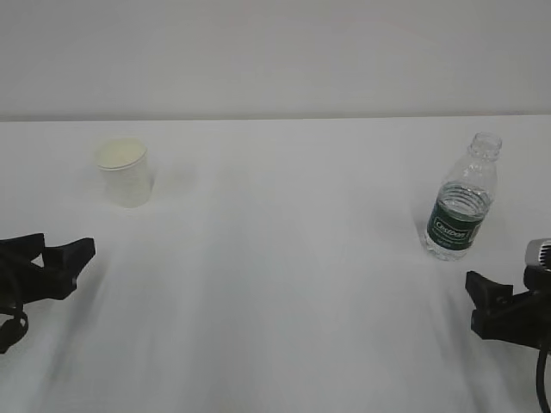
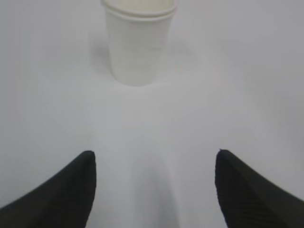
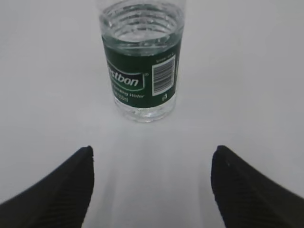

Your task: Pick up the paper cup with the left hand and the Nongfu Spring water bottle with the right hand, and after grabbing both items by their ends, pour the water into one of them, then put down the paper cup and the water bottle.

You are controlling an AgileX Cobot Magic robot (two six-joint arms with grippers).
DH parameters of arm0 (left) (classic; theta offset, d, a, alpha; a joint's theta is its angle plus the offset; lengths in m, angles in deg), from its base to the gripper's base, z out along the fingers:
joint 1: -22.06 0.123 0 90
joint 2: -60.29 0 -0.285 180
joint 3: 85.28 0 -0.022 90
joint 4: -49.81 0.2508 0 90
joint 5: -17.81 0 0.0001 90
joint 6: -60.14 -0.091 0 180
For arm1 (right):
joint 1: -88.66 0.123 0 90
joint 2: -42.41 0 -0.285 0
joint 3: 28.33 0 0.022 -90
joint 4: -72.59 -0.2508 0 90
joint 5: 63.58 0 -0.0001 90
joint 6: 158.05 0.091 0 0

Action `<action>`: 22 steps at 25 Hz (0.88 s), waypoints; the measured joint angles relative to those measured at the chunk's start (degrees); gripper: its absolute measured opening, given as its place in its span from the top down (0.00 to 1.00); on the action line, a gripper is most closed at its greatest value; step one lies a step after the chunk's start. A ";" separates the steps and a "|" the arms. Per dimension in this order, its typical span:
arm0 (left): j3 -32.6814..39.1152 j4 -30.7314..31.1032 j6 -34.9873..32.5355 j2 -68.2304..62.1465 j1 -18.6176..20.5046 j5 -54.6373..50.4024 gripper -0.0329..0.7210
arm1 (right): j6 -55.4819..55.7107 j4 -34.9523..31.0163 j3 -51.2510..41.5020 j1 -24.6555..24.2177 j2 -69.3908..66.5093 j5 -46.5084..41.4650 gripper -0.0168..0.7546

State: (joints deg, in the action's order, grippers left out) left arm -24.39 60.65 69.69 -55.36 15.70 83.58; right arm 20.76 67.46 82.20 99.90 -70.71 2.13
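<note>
The white paper cup stands upright on the table at the back left; in the left wrist view the paper cup is straight ahead, well clear of the jaws. My left gripper hovers low near the left edge, open and empty. The uncapped C'estbon water bottle with its dark green label stands upright at the right, with clear water inside. Ahead of my right gripper the bottle stands apart from the jaws. That right gripper is open and empty, below and right of the bottle.
The white table runs back to a pale wall. Nothing else stands on it between the cup and the bottle.
</note>
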 joint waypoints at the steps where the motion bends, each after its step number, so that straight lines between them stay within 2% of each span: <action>1: -0.54 0.00 0.10 0.00 0.00 0.00 0.21 | 0.00 0.25 0.36 0.00 -0.49 0.00 0.23; 10: -4.07 0.32 0.37 -0.28 0.00 0.00 0.19 | 0.00 0.86 3.25 0.00 -1.95 0.04 0.23; 22: -4.27 1.67 1.53 -4.05 0.00 0.00 0.19 | -0.04 2.01 7.67 0.00 -4.44 0.15 0.23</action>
State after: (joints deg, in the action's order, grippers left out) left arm -28.66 62.32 71.22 -59.42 15.70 83.58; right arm 20.72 69.48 89.87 99.90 -75.15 2.28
